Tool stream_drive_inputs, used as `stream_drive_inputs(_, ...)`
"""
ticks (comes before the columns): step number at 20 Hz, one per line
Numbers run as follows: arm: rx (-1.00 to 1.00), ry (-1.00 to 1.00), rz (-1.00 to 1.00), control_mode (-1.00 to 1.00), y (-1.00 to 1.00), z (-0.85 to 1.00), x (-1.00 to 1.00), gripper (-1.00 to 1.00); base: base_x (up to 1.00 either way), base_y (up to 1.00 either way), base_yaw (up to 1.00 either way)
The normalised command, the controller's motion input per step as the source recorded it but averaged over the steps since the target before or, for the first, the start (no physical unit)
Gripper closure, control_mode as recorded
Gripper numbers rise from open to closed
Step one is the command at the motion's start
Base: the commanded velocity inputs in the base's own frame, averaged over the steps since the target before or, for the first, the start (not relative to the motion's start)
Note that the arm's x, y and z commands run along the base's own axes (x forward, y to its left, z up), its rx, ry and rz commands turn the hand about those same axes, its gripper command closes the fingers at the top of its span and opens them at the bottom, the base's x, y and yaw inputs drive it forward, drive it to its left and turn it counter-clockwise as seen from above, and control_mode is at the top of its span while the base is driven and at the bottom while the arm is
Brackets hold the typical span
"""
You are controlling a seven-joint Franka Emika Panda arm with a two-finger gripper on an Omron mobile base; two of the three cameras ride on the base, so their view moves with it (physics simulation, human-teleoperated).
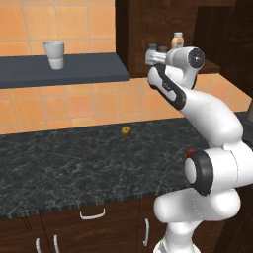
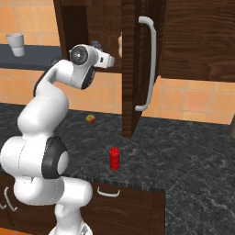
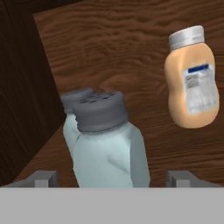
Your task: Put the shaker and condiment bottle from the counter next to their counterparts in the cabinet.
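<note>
My gripper [image 3: 113, 179] is open inside the cabinet [image 1: 143, 29]. Its fingertips [image 3: 43, 178] stand wide apart on either side of a pale blue-grey shaker [image 3: 109, 144] with a dark grey cap, and do not touch it. A matching shaker [image 3: 72, 109] stands right behind it to the left, partly hidden. The tan-orange bottle [image 3: 191, 83] with a white cap stands further right on the shelf board. The red condiment bottle [image 2: 114, 158] stands upright on the black counter [image 2: 183, 156], near its front edge below the open cabinet door.
The open cabinet door [image 2: 135, 69] with its long silver handle [image 2: 149, 64] juts out right of my hand. A white cup [image 1: 54, 54] stands on the grey-blue wall shelf [image 1: 64, 69]. A small yellow-red fruit [image 1: 126, 131] lies on the counter near the wall.
</note>
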Motion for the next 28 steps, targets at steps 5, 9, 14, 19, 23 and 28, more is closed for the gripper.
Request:
stream_drive_inputs(5, 0.03, -0.02, -0.04, -1.00, 0.00, 0.24, -0.76, -1.00, 0.00, 0.00, 0.00)
stream_drive_inputs(9, 0.00, 0.00, -0.06, -1.00, 0.23, 0.08, -0.74, -1.00, 0.00, 0.00, 0.00)
stream_drive_inputs(14, 0.00, -0.02, -0.18, -1.00, 0.46, 0.00, -0.88, -1.00, 0.00, 0.00, 0.00)
stream_drive_inputs(19, 0.01, -0.08, -0.28, -1.00, 0.06, 0.00, -1.00, -1.00, 0.00, 0.00, 0.00)
stream_drive_inputs(23, 0.00, -0.04, -0.36, -1.00, 0.00, -0.36, -1.00, -1.00, 0.00, 0.00, 0.00)
stream_drive_inputs(28, 0.00, 0.02, -0.34, -1.00, -0.12, -0.82, -0.76, -1.00, 0.00, 0.00, 0.00)
